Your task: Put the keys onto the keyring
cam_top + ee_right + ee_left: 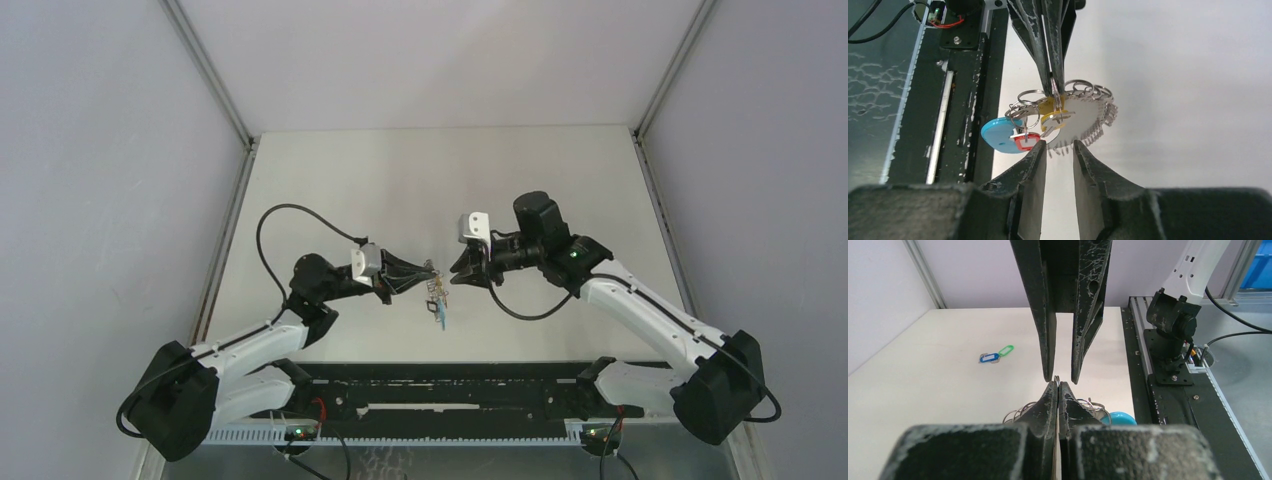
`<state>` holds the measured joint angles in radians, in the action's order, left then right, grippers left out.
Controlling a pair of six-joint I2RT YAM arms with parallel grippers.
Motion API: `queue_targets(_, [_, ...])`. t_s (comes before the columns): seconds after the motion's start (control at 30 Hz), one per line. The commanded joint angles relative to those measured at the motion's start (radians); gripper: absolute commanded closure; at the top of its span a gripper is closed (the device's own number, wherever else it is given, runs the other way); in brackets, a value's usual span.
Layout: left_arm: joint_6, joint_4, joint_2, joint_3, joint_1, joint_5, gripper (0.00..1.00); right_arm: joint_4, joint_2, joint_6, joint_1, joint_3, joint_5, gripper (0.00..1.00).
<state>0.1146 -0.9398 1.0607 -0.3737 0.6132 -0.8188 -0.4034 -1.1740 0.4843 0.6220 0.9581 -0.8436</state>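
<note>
Left jaws were fully closed, pinching a wire loop of the keyring (pixel 1083 117); the bundle hung off their tips above the bench (pixel 340 180); right jaws stood slightly parted with nothing between them, tips facing the left jaws' tips, just short of the bundle; yellow key (pixel 1052 116) hung among the loops just under the left jaws' pinch, between the two sets of jaws; cyan piece (pixel 998 136) and red tag (pixel 1026 142) hung beside it; blue key (pixel 989 358) and green key (pixel 1006 350) lay just beside each other on the bench, well apart from both jaws.
</note>
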Motion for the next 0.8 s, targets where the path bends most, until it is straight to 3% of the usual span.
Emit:
queue_targets(0.0, [0.014,-0.082,-0.008,0.014,0.001,-0.007,1.00,0.206,0.037,0.054,-0.007,-0.039,-0.073,0.73])
queue_targets(0.77, [0.019,-0.082,-0.011,0.011,0.000,-0.020,1.00,0.316,-0.036,0.038,0.014,-0.041,-0.187,0.80])
